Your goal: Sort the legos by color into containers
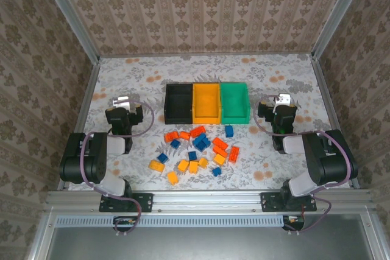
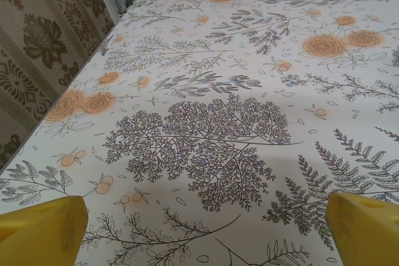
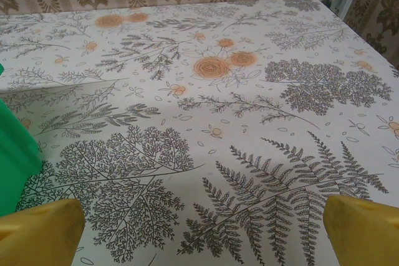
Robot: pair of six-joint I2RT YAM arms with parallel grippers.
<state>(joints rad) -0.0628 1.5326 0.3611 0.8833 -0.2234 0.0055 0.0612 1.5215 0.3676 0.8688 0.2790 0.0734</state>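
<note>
We are at the start of the sort. The legos [image 1: 220,143] lie loose on the table [image 1: 140,77] just at 6 o'clock of the three joined bins [image 1: 206,85], and we see none in the black bin [image 1: 179,103], the orange bin [image 1: 206,103] or the green bin [image 1: 234,103]. Our left gripper [image 1: 122,103] sits at 9 o'clock of the bins and our right gripper [image 1: 281,100] at 3 o'clock. Both have their jaws wide apart and hold nothing, and each wrist view shows yellow fingertips [image 2: 43,228] spread over bare table. For the first pick, we would fix one colour to one bin before moving. Only yellow has an obvious match, in the orange bin, so red and blue must share black and green, and we should keep to that choice. We would begin with outliers: the blue brick [image 1: 229,131] at 1 o'clock of the pile for the right arm, and the yellow brick [image 1: 157,165] at 8 o'clock for the left. We should come straight down with the jaws across the brick's short sides, because the middle bricks crowd together and a careless approach would likely shove them. We would split the pile so the arms do not cross.
</note>
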